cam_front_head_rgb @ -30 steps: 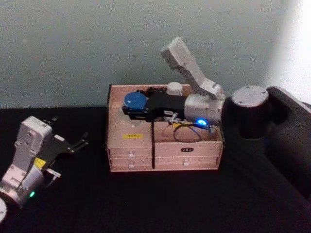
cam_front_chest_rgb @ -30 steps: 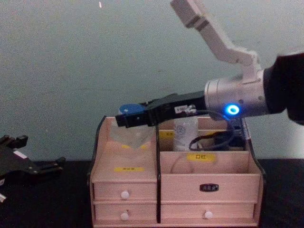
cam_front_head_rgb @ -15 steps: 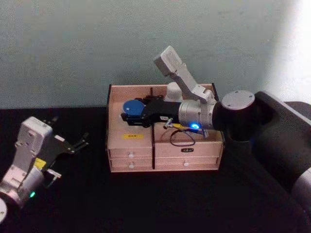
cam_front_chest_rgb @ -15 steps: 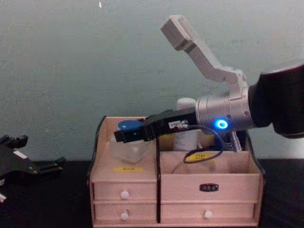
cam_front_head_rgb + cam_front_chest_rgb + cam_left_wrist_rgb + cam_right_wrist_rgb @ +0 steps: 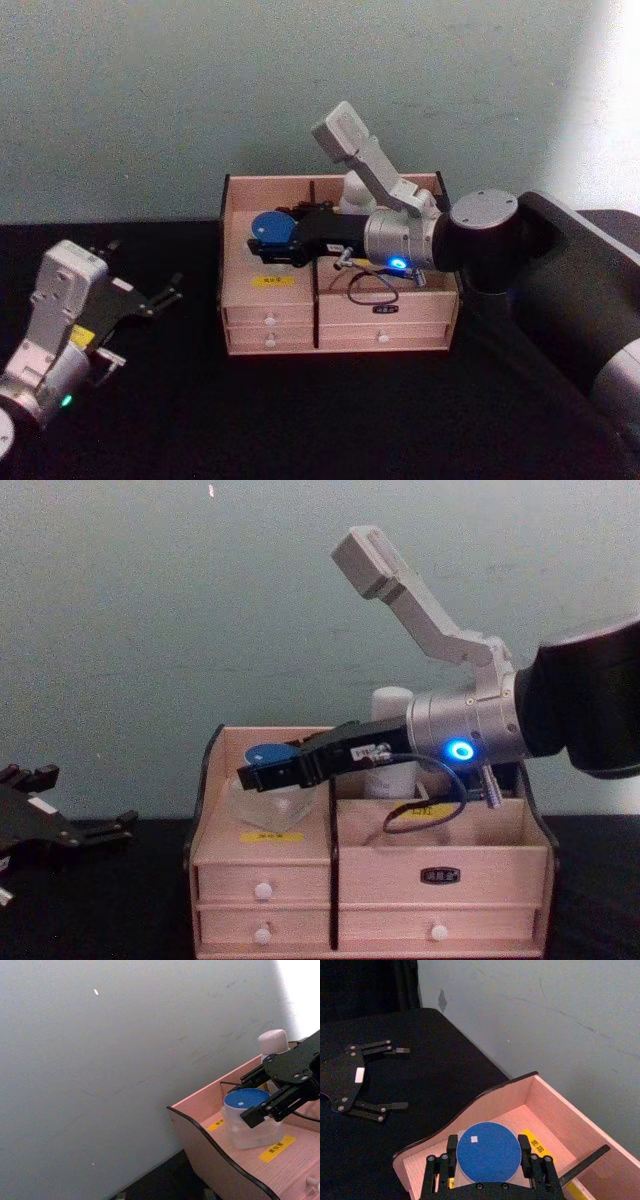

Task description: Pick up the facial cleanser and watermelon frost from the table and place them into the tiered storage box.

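My right gripper is shut on a clear jar with a round blue lid, probably the watermelon frost. It holds the jar low inside the left compartment of the tiered storage box, just behind a yellow label. The fingers clamp both sides of the jar, whose base is at or just above the compartment floor. A white bottle with a white cap, likely the facial cleanser, stands upright in the box's back compartment. My left gripper is held open above the black table, left of the box.
The box has several white-knobbed drawers in front and sits against a pale wall. A dark cable loop hangs from my right wrist over the right compartment. Black tabletop stretches in front of the box.
My right gripper has come down with the blue-lidded jar, from above the box's rim into the left compartment. The left arm has not moved.
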### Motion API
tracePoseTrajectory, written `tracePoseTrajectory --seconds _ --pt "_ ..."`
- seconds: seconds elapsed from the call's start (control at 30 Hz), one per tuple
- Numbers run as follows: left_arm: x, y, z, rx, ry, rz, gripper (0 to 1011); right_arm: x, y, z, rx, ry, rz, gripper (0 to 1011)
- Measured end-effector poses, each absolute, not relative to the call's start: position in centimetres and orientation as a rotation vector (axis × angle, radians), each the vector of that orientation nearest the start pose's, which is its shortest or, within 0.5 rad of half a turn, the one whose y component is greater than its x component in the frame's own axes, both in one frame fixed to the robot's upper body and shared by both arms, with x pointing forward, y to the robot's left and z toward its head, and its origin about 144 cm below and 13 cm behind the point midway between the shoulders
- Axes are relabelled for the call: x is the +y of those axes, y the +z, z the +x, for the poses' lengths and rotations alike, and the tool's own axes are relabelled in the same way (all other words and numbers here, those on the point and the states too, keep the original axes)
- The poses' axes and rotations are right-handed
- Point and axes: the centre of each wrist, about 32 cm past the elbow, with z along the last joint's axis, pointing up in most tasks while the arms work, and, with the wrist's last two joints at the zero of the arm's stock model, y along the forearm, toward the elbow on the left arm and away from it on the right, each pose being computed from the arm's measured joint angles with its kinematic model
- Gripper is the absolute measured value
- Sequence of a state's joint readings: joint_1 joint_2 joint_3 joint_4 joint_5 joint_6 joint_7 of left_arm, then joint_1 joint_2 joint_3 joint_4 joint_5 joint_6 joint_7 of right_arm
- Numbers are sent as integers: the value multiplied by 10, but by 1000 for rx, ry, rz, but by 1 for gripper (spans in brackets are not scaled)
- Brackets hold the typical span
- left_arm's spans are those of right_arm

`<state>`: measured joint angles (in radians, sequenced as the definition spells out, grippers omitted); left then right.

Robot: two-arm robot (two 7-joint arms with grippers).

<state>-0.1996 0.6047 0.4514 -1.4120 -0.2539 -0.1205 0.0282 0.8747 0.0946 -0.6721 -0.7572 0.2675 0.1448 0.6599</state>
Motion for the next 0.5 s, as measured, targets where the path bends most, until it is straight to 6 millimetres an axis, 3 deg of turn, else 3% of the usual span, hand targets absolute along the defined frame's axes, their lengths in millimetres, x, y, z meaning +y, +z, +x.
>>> tracePoseTrajectory --seconds 0.27,0.5 --pt "310 1140 489 -285 1248 304 1001 -140 1227 655 8 -549 -368 721" --pt "310 1140 489 -285 1248 304 1001 -141 1227 655 10 -549 -371 878"
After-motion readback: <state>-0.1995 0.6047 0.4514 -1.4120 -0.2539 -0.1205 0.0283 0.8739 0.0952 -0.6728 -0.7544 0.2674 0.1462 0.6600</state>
